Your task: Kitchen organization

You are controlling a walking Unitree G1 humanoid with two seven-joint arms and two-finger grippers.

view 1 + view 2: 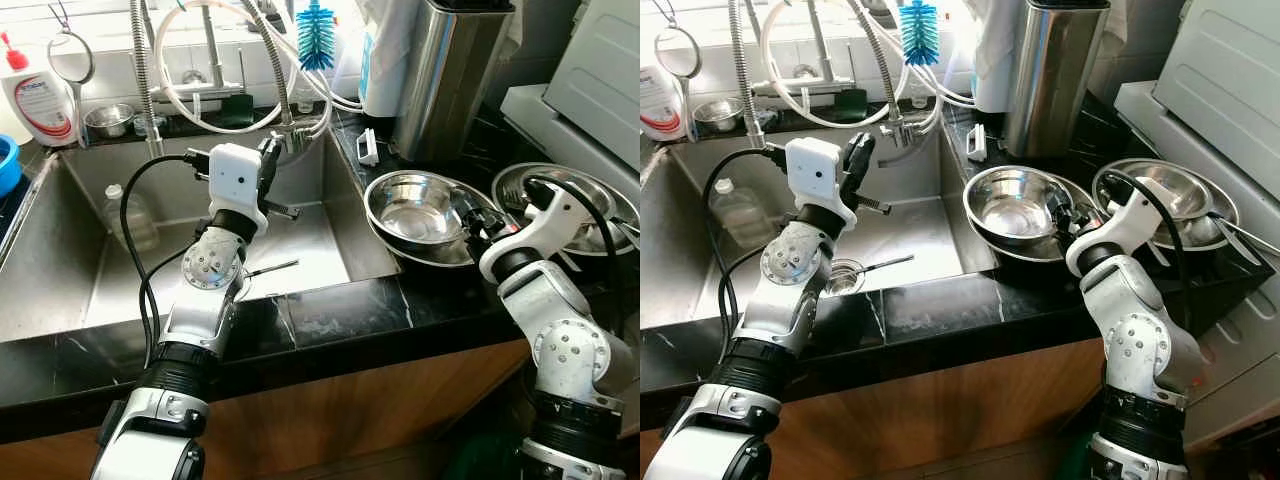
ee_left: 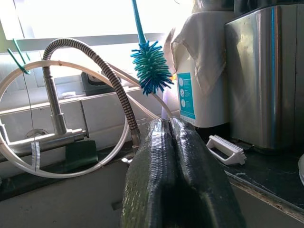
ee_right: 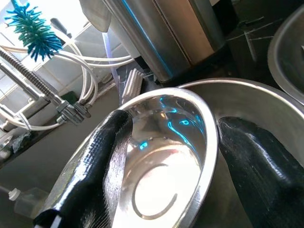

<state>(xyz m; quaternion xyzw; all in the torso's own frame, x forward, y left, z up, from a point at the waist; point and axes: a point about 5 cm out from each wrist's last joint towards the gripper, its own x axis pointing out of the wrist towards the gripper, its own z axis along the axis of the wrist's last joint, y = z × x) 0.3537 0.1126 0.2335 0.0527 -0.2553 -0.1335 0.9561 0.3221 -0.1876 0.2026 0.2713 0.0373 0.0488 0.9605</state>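
Left end effector [image 2: 178, 175] raised over sink [image 1: 60, 290], fingers pressed together, empty; right end effector [image 3: 166, 175] spread astride steel bowl [image 1: 415, 215] rim

A shiny round stainless-steel bowl [image 1: 418, 217] sits upright on the black marble counter [image 1: 340, 322] just right of the sink, nested inside a second, slightly larger steel bowl [image 3: 251, 102] whose rim shows around it. The inner bowl is empty, its polished inside catching bright reflections. The right gripper [image 3: 166, 166] has its two black fingers spread across the inner bowl's near rim, one finger inside the bowl and the other outside it, between the two bowls. Another wide steel bowl [image 1: 575, 200] rests further right, holding utensils.
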